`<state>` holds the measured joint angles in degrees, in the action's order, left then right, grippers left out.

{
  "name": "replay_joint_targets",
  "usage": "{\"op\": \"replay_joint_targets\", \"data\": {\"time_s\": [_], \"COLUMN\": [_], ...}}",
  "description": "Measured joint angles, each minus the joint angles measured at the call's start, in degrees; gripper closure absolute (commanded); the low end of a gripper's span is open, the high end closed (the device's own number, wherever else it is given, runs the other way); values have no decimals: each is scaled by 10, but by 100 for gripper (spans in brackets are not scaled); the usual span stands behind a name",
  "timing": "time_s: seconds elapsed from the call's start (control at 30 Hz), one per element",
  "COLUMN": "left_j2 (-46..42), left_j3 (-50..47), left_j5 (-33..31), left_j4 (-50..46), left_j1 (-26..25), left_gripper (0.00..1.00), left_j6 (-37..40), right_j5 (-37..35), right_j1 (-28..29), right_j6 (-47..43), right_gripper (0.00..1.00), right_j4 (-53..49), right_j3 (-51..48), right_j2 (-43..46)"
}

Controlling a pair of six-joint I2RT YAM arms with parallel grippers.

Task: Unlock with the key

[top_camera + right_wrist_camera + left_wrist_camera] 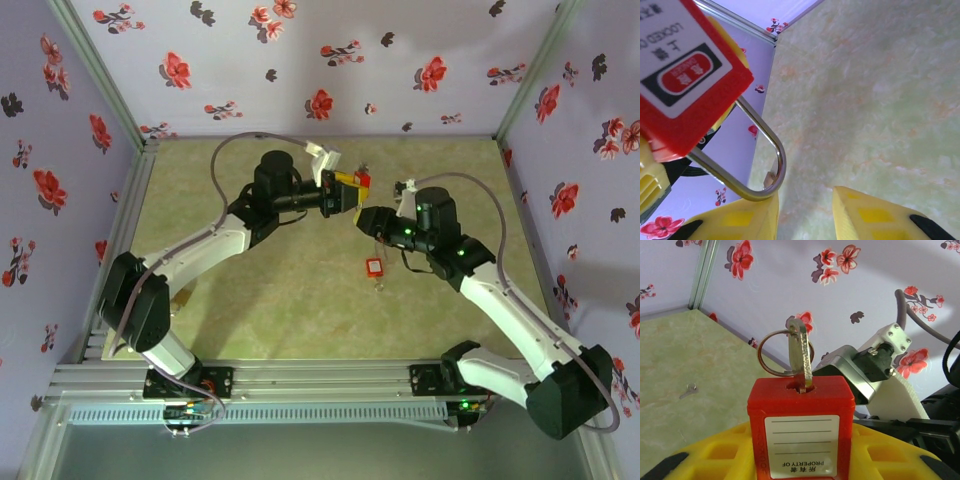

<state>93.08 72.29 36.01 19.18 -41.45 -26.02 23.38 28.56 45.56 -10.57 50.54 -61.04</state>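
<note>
My left hand [343,196] is clamped on the red plastic padlock with the white label [801,425], its yellow fingers [715,457] pressed against either side of the body, holding it up off the pale green marbled tabletop [880,100] near the far wall. A flat silver key [801,357] stands in the keyhole on the lock's end, with a thin wire ring [760,352] hanging through its head. From the right wrist camera I see the lock's bent steel shackle [781,160] curving down to the tip of one yellow finger [740,220] of my right hand [805,215]. That hand's fingers stand apart, with bare tabletop showing between them. A second red padlock [375,267] lies flat in mid-tabletop, and a small loose grey key [689,390] lies further off.
</note>
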Motion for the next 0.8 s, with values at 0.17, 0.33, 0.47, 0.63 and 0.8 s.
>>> {"op": "replay_joint_targets", "data": {"time_s": [0.17, 0.33, 0.47, 0.63, 0.8], "left_j2": [5, 9, 19, 38, 49], "left_j3": [5, 19, 45, 91, 109], "left_j5": [-5, -11, -8, -4, -4], "left_j4": [-5, -21, -56, -121, -154], "left_j1": [0, 0, -2, -3, -2], "left_gripper": [100, 100, 100, 100, 100], "left_j6": [-5, -7, -13, -32, -53], "right_j5": [-13, -22, -38, -63, -78], "right_j1": [3, 7, 11, 12, 15], "right_j6": [-7, -19, -35, -51, -67], "right_gripper": [69, 69, 69, 68, 79], "right_j4": [7, 9, 14, 24, 26], "right_j3": [1, 10, 19, 24, 24], "right_j2": [-5, -13, -13, -13, -8]}}
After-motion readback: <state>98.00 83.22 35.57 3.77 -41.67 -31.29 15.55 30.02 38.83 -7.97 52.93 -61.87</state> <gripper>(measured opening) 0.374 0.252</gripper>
